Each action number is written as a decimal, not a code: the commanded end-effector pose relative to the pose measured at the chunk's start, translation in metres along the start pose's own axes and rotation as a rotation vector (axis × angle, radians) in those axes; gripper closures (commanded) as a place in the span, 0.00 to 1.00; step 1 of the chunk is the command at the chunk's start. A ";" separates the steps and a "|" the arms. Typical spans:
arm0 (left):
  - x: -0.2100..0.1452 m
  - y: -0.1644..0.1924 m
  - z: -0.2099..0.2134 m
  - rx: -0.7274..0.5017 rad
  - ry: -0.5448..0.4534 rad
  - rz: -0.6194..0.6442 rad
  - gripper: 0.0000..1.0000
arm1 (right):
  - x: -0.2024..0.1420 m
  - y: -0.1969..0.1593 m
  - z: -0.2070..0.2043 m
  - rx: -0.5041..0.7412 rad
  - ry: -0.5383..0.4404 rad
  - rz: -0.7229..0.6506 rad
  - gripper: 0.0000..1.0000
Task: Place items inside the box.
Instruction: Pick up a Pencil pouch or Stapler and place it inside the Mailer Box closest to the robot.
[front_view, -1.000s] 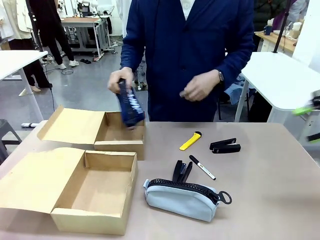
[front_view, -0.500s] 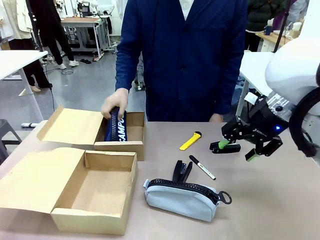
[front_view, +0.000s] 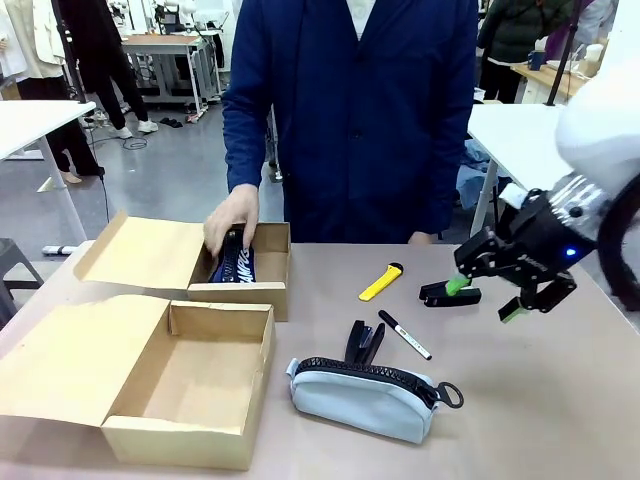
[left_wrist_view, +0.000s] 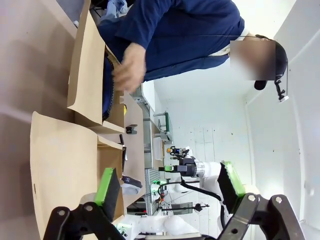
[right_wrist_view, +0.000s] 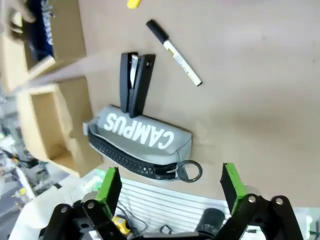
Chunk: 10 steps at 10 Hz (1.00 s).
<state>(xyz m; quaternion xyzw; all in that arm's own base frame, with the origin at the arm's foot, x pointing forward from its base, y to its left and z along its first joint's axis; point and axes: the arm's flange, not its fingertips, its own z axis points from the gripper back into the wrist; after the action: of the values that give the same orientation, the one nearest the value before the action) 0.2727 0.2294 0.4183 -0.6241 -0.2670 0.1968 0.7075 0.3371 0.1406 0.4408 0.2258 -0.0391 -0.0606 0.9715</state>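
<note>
**Pouch in the far box, both grippers empty**

Front view: a matte brown table (front_view: 560, 400) in a workshop with white benches behind. A person's hand (front_view: 232, 220) presses the navy pouch (front_view: 236, 265) into the far box (front_view: 150, 255). The near box (front_view: 150, 440) stands open. The yellow utility knife (front_view: 381, 282), black marker (front_view: 405, 335), black stapler (front_view: 364, 343) and grey-blue case (front_view: 365, 398) lie loose on the table. The right gripper (front_view: 486, 298), jaws apart, hangs by a second black stapler (front_view: 450, 293).

Left wrist view: the left gripper (left_wrist_view: 168, 182) is spread wide and holds nothing, with both boxes beyond it.

Right wrist view: the case, stapler and marker lie beyond the parted pads (right_wrist_view: 109, 185).
</note>
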 end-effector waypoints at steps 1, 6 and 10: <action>-0.002 -0.001 0.001 -0.015 0.002 -0.024 0.00 | 0.013 0.040 -0.024 -0.061 -0.014 0.024 0.00; -0.002 -0.001 0.001 -0.015 0.002 -0.024 0.00 | 0.031 0.128 -0.124 -0.336 0.012 -0.030 0.00; -0.002 -0.001 0.001 -0.015 0.002 -0.024 0.00 | 0.033 0.145 -0.180 -0.497 0.032 -0.059 0.00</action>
<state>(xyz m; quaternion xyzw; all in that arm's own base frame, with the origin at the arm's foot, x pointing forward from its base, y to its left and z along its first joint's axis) 0.2726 0.2297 0.4182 -0.6242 -0.2671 0.1969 0.7073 0.3900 0.3256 0.3422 0.0069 -0.0011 -0.0764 0.9971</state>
